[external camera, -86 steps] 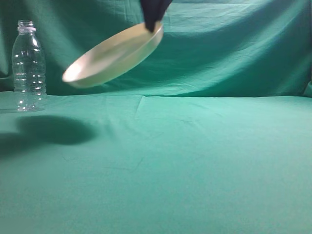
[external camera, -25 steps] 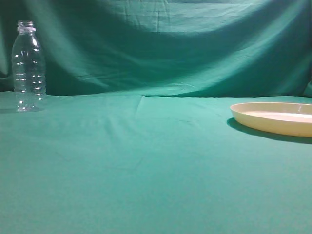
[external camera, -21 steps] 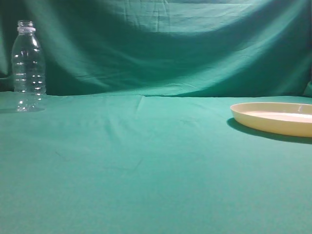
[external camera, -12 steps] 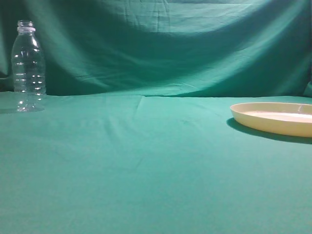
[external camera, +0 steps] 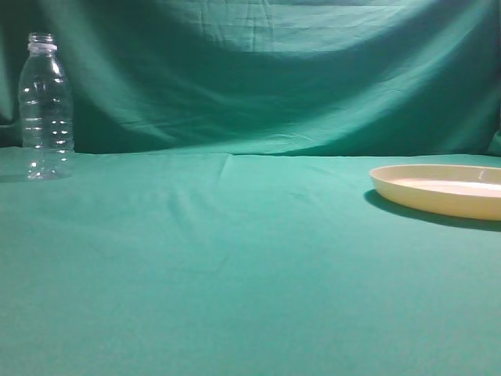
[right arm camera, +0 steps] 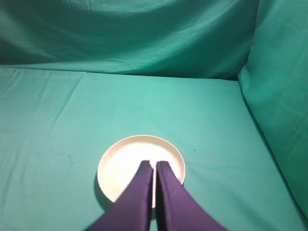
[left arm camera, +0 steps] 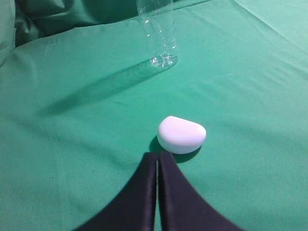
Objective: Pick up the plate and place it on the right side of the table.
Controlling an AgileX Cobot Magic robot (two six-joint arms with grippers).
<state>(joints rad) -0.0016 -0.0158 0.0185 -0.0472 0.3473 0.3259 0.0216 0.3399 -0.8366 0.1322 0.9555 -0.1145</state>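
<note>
Lies flat now, the plate, on the right of the table, no longer aloft as seconds ago; placed, seemingly; right gripper pinched together above it, empty.

Neither arm is being shown in the exterior view.

In the left wrist view, the left arm's dark, tapering two-fingered gripper is being held with its fingers pressed together, only a thin seam being left between them; nothing is being gripped. The tips are being held just short of the white rounded lump, apart from it.

In the right wrist view, the right arm's dark purple-tinted gripper is likewise being held closed and empty, raised above the round cream-yellow plastic plate, its tips being seen over the plate's middle.
</note>
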